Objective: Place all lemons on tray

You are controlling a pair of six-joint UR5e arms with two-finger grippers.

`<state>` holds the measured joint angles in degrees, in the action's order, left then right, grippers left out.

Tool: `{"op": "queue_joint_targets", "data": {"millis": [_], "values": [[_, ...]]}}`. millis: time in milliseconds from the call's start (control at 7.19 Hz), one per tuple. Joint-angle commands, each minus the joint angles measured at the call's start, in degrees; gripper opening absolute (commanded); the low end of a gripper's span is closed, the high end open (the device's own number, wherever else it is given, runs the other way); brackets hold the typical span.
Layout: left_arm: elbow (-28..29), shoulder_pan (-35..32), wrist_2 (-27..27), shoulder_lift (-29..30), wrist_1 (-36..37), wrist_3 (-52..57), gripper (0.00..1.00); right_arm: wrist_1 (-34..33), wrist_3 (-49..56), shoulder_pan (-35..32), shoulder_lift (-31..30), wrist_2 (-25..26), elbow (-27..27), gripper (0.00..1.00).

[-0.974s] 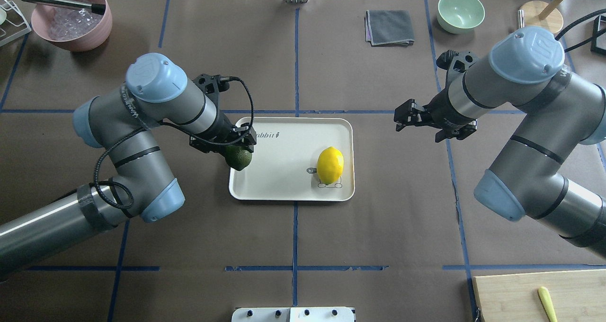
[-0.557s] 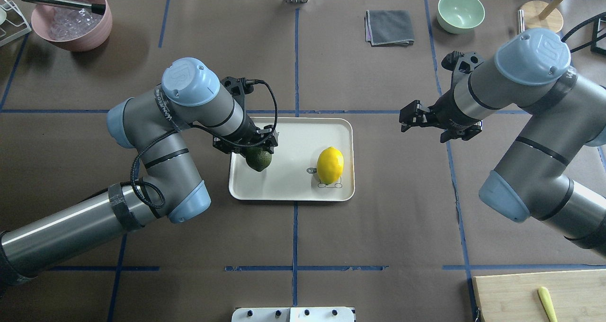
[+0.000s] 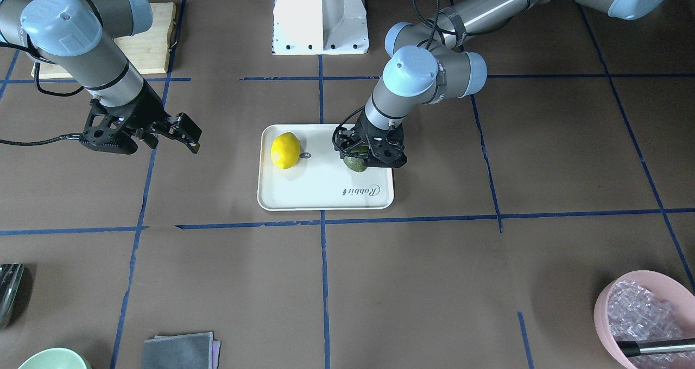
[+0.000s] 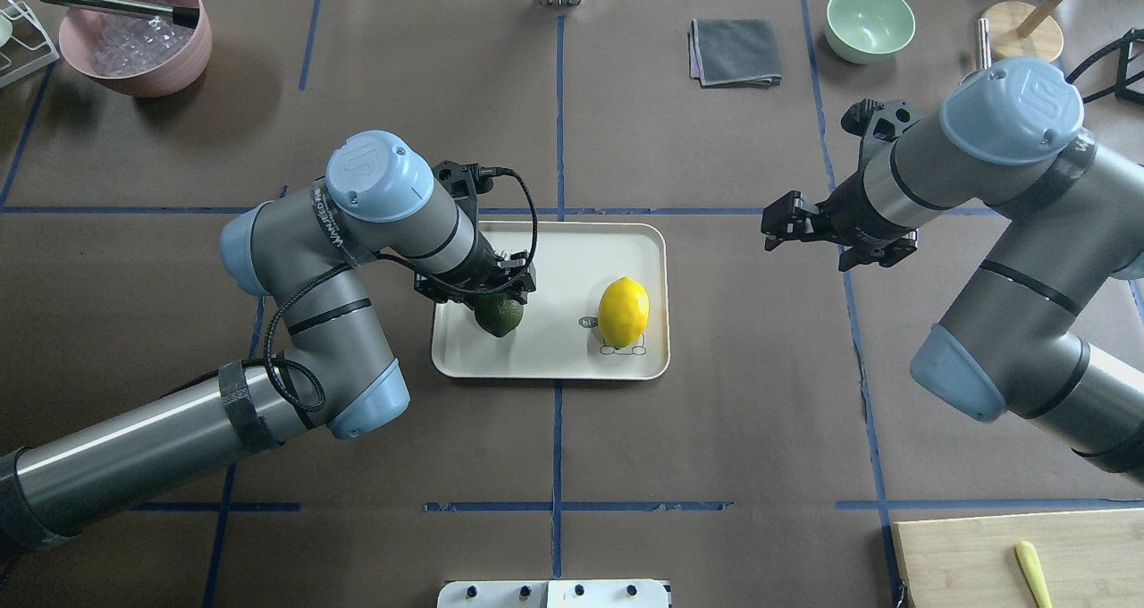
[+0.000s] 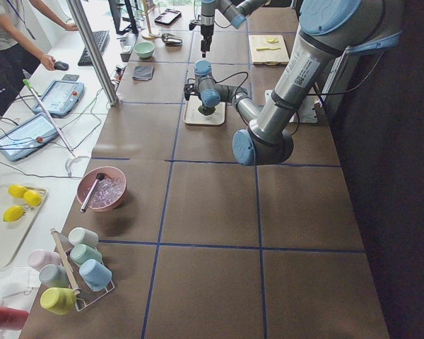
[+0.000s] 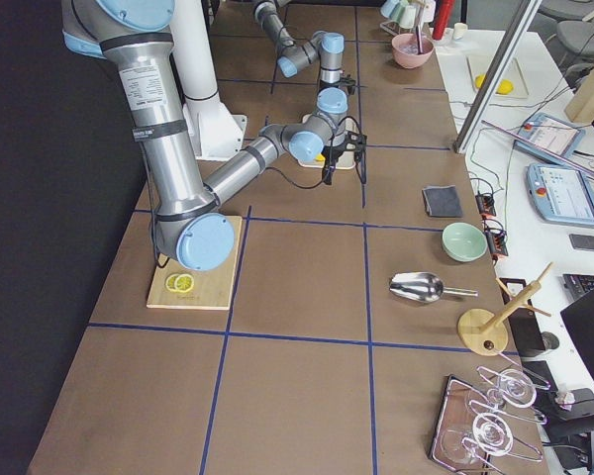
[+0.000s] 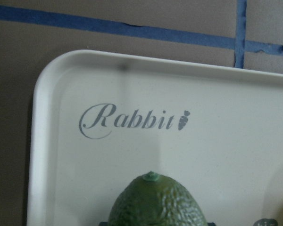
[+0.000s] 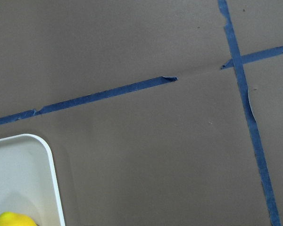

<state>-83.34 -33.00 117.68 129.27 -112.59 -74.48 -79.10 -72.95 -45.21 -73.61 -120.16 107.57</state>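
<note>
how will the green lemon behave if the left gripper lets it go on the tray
The green lemon is oval and rounded, so it may roll a little on the flat tray; the raised rim should probably stop it. Its dimpled skin likely grips well in the left gripper, and it looks firm, not floppy.

A grey cloth [image 4: 736, 51] and green bowl [image 4: 870, 22] lie beyond the fingers [image 4: 782, 210] of the right gripper [image 4: 769, 230]; pink bowl [image 4: 170, 76], perhaps holding ice, well apart.

Yel. lemon [image 4: 624, 311] on tray [image 4: 572, 255], grn lemon [image 4: 499, 316] over tray, poss. touching
</note>
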Motion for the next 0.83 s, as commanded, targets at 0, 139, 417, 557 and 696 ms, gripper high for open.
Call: {"op": "queue_joint_targets", "data": {"millis": [0,139,417,557,696], "values": [[-0.68,-0.57,-0.08,-0.16,0.09,-0.05,1.0,0.0,0.0,-0.48,-0.22,0.02,0.0,1.0],[-1.21,-1.45,-0.08,-0.16,0.09,-0.05,1.0,0.0,0.17,-1.01,-0.39,0.02,0.0,1.0],[-6.71,-4.43,0.26,-3.82,1.22,0.21,1.0,-0.17,3.93,-3.55,-1.88,-0.68,0.7,1.0],[-10.93,-6.71,0.62,-7.68,3.67,1.78,1.0,-0.26,7.87,-5.22,-4.33,-0.77,1.93,1.0],[-14.62,-8.82,1.66,-11.46,4.48,7.54,1.0,-0.35,13.74,-7.06,-7.4,-0.77,2.81,1.0]]}}
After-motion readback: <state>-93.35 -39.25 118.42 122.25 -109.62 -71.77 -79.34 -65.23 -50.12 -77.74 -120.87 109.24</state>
